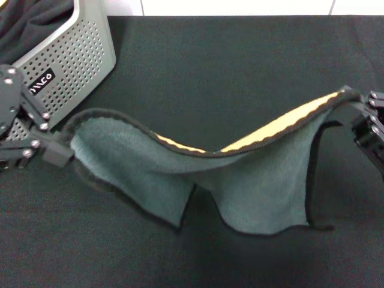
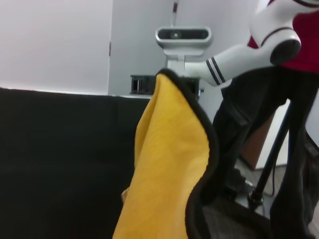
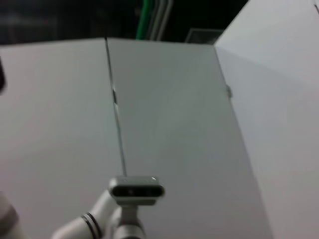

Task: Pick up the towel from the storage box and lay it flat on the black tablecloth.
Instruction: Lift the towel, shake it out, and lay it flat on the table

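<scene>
Grey-green and fluffy, the black-bordered towel (image 1: pixel 252 192) hangs stretched between our two grippers above the large black tablecloth (image 1: pixel 228 66), sagging in the middle so its yellow reverse shows along the top edge. Our left gripper (image 1: pixel 57 153) is clamped on the towel's left corner, just in front of the light grey perforated storage box (image 1: pixel 78 54). Our right gripper (image 1: pixel 363 114) pinches the opposite corner at the right edge. Lower towel corners touch the cloth.
</scene>
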`<state>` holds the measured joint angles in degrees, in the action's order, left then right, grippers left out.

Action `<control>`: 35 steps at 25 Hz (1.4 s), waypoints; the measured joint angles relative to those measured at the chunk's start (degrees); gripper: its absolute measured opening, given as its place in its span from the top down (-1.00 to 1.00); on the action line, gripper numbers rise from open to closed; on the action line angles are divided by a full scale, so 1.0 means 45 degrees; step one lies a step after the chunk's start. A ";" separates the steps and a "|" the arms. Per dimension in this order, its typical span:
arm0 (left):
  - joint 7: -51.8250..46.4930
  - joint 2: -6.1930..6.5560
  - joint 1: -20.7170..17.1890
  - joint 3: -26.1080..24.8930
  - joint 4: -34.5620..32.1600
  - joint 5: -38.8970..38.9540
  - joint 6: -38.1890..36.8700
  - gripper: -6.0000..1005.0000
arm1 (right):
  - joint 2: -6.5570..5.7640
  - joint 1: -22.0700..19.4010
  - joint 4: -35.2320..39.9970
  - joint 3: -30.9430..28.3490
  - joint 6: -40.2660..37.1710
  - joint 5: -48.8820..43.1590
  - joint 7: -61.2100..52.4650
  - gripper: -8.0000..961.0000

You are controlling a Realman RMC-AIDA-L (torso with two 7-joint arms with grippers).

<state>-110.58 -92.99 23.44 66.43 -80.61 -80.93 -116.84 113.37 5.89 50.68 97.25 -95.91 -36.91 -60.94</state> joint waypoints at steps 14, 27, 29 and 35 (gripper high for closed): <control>-0.1209 -0.0678 0.0966 -0.0999 -0.0538 -0.2853 0.0056 0.97 | 0.0260 0.1046 -0.2324 -0.0581 0.0944 0.0454 -0.1376 0.80; 0.0896 -0.4614 0.5075 -0.3220 0.3712 -1.3010 0.3468 0.97 | 0.0453 0.5462 -0.6385 -0.0950 0.6166 0.0141 0.0716 0.78; 0.0736 -0.4644 0.5095 -0.3224 0.3693 -1.3070 0.4070 0.97 | 0.0454 0.5840 -0.6405 -0.0972 0.6891 -0.0187 0.0832 0.78; 0.0583 -0.4847 0.4994 -0.3230 0.3729 -1.3745 0.5412 0.96 | 0.0452 0.6623 -0.6387 -0.0979 0.8520 -0.0881 0.1212 0.77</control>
<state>-107.96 -114.80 45.92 51.90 -63.83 -142.79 -92.49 115.40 35.69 21.93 92.85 -57.57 -40.87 -55.49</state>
